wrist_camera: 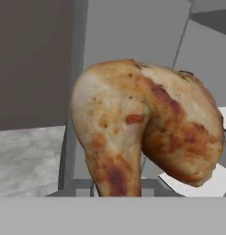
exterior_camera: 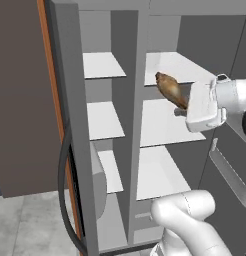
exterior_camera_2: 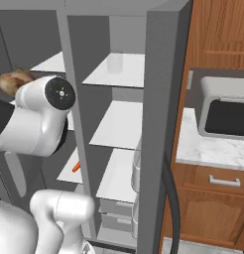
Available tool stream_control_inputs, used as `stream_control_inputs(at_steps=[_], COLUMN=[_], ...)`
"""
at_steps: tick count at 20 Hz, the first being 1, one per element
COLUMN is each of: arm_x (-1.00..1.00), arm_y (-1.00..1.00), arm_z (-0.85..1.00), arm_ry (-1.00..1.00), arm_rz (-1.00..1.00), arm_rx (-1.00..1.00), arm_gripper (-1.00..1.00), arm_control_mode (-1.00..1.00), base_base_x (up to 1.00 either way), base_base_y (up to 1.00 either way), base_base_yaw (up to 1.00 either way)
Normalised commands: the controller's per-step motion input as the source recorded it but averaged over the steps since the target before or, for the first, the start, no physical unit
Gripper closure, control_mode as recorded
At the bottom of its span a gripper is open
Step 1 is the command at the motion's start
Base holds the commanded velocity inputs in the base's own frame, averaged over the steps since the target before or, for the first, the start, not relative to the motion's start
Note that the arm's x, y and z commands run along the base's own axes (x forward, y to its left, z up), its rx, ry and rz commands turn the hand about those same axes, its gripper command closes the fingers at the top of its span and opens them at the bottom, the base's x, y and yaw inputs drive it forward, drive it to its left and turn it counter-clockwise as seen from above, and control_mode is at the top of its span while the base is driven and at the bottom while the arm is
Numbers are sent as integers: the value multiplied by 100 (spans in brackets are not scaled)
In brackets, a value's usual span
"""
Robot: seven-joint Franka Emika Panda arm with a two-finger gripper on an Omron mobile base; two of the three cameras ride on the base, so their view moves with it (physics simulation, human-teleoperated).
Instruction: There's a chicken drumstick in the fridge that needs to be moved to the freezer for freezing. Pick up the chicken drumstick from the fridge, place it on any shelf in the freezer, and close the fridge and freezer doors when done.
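Note:
My gripper (exterior_camera: 184, 106) is shut on the narrow end of the golden-brown chicken drumstick (exterior_camera: 169, 85), which is held in the air. In the left base view it hangs in front of the fridge's (exterior_camera: 167, 125) broad white shelves, close to the grey divider. The hand view has the drumstick (wrist_camera: 142, 137) close up, hiding the fingertips. In the right base view a bit of the drumstick (exterior_camera_2: 12, 81) peeks out behind the arm. The freezer (exterior_camera: 105, 120) with its narrow shelf (exterior_camera: 102, 65) lies left of the divider. Both doors stand open: the freezer door (exterior_camera: 70, 125) and the fridge door (exterior_camera: 230, 170).
A pale jar (exterior_camera_2: 119, 62) stands on the top fridge shelf and an orange item (exterior_camera_2: 76, 167) lies low near the divider. Grey drawers (exterior_camera_2: 114, 208) sit at the fridge's bottom. A microwave (exterior_camera_2: 225, 111) rests on the marble counter (exterior_camera_2: 213, 149) to the right.

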Motion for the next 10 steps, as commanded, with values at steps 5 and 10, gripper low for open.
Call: stream_control_inputs(at_steps=[5, 10], arm_x=[41, 58], arm_y=[51, 24], arm_z=[1, 5], arm_ry=[6, 12], arm_rz=[24, 1], arm_rx=[-18, -15], arm_gripper=[100, 100], arm_control_mode=[-100, -100], base_base_x=[0, 0], base_base_y=[0, 0], base_base_yaw=[0, 0])
